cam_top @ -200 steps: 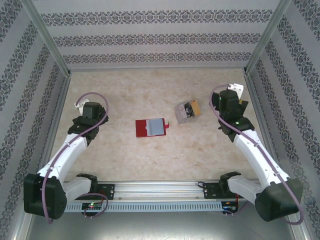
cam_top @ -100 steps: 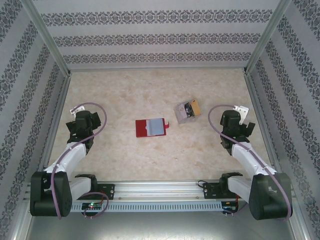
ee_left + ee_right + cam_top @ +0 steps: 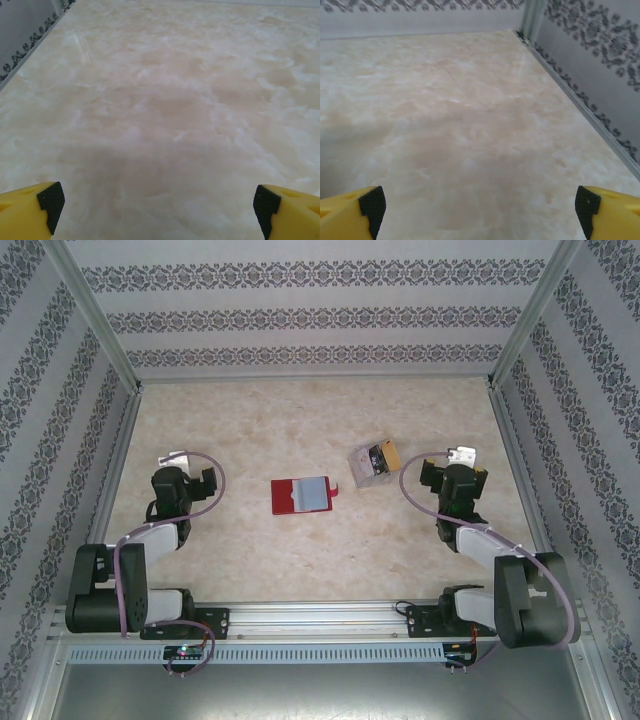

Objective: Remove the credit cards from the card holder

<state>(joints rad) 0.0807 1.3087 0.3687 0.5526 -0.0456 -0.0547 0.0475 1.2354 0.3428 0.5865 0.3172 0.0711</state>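
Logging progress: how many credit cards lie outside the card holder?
3 that I can tell: grey card, dark card and tan card, overlapping in one pile right of the card holder. More may hide underneath or inside it.

You're looking into lab test booth: aluminium posts framing patterned wall panels, marble-look tabletop, mounting rail running along near edge

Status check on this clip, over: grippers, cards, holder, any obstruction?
Left gripper open, empty; right gripper open, empty. Credit cards piled on table, apart from card holder, which lies open. No obstruction seen.
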